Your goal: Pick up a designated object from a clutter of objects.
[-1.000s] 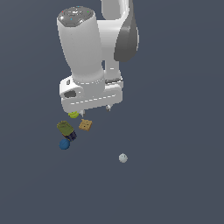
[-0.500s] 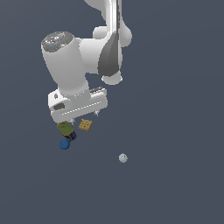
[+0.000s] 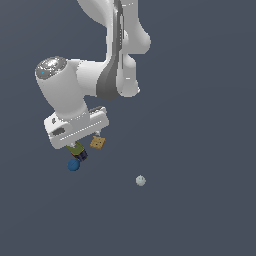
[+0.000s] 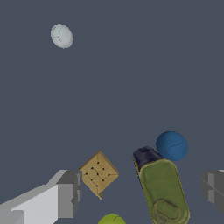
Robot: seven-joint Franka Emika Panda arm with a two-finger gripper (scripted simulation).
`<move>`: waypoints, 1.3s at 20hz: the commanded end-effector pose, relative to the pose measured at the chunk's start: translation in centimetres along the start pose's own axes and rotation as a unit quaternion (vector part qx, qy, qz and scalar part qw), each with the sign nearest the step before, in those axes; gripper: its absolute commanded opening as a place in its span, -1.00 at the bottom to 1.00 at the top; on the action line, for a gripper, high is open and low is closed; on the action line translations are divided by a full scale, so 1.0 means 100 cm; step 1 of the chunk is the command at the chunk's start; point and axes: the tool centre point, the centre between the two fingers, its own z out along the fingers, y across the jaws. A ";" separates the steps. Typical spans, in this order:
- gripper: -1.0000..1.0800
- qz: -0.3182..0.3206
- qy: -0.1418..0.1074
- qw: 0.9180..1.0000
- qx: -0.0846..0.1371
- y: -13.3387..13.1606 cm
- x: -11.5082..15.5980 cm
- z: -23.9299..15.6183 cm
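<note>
Between the spread fingers of the gripper (image 4: 140, 192), nothing clamped, the can (image 4: 162, 192) is seen, with blue ball (image 4: 172, 145) beside and tile (image 4: 98, 173) near; grey ball (image 4: 61, 35) well apart.

Even, flat light fills both views, and I see no cast shadows on the dark grey ground. My white arm (image 3: 80, 95) shows soft shading and a small highlight on its cap. Edges look slightly jagged, not blurred. In my wrist view the pale ball (image 4: 61, 36) stretches oval.
</note>
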 end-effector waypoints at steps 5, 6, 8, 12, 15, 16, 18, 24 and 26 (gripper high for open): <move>0.92 -0.053 -0.003 0.999 -0.001 0.023 -0.026 0.027; 0.92 -0.061 -0.004 0.998 -0.001 0.027 -0.030 0.031; 0.92 -0.077 -0.005 0.997 -0.002 0.033 -0.038 0.039; 0.92 -0.103 -0.007 0.995 -0.002 0.043 -0.052 0.052; 0.92 -0.118 -0.009 0.993 -0.002 0.049 -0.061 0.060; 0.92 -0.123 -0.009 0.992 -0.002 0.050 -0.063 0.062; 0.92 -0.130 -0.010 0.991 -0.002 0.053 -0.067 0.065; 0.92 -0.142 -0.011 0.990 -0.003 0.057 -0.075 0.072; 0.92 -0.143 -0.012 0.990 -0.003 0.057 -0.075 0.072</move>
